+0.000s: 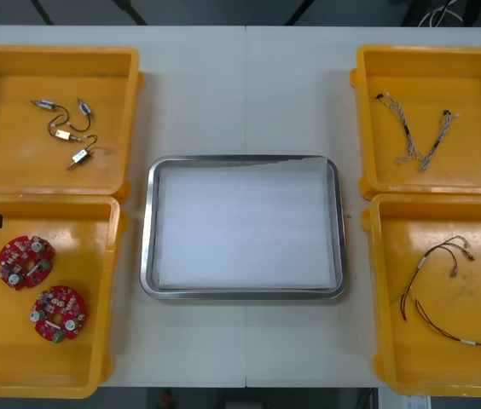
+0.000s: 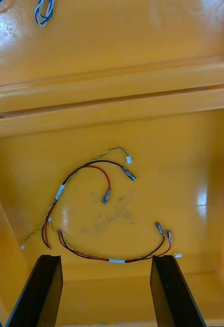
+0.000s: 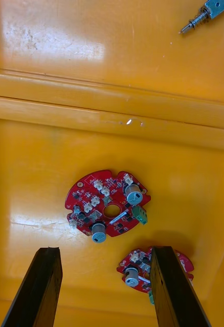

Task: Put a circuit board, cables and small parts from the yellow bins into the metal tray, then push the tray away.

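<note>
The shiny rectangular metal tray (image 1: 146, 230) is lying unloaded, so loading appears to be just starting. The left gripper (image 3: 106, 250) is hovering, fingers wide apart, over a yellow plastic bin (image 3: 35, 168), with a round red circuit board (image 3: 108, 209) lying just beyond its fingertips. The right gripper (image 2: 107, 258) is hovering equally wide over a thin red, black and yellow cable (image 2: 60, 191). Likely next move: descend, straddle the board's rim, then close.

A light table (image 1: 198, 94) — a thin seam (image 1: 246, 102) down its middle — with dark floor (image 1: 223, 12) beyond.
</note>
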Available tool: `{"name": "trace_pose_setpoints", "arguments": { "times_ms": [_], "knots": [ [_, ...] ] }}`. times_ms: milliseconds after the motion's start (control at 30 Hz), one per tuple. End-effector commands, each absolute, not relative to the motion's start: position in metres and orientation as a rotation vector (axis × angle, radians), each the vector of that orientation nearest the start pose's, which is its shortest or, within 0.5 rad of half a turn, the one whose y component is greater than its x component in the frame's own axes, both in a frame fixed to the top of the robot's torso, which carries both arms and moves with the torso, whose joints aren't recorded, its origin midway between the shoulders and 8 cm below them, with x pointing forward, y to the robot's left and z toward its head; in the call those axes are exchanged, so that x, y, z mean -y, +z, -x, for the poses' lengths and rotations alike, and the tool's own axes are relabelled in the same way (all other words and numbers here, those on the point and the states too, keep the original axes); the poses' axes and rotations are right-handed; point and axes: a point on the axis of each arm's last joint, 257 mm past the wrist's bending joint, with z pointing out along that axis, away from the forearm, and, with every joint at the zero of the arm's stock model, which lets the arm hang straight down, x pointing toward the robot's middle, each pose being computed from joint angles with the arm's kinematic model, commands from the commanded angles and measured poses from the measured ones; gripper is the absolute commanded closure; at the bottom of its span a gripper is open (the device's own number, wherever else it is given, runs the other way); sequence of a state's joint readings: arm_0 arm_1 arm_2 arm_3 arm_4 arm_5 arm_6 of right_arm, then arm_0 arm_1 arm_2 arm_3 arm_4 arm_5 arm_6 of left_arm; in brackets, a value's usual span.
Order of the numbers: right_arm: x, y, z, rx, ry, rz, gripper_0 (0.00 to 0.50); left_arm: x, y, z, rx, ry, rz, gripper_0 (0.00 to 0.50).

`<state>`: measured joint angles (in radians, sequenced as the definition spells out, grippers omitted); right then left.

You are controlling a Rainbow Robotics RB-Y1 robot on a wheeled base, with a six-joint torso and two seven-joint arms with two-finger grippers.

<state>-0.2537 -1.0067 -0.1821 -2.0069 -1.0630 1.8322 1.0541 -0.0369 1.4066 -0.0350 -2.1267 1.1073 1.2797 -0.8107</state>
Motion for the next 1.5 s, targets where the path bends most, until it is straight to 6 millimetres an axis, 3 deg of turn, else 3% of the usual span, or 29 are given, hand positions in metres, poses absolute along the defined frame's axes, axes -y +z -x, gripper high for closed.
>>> {"name": "trace_pose_setpoints", "arguments": {
  "times_ms": [33, 1500],
  "knots": [
    [0.3858, -0.1445, -0.3872, -2.739, 0.049, -0.191, 0.0, -0.3973, -0.1561, -0.3973, -2.594, 0.053, 0.175, 0.0],
    [0.3858, -0.1445, -0.3872, -2.739, 0.049, -0.191, 0.0, -0.3973, -0.1561, -0.3973, -2.594, 0.053, 0.175, 0.0]
  ]
}}
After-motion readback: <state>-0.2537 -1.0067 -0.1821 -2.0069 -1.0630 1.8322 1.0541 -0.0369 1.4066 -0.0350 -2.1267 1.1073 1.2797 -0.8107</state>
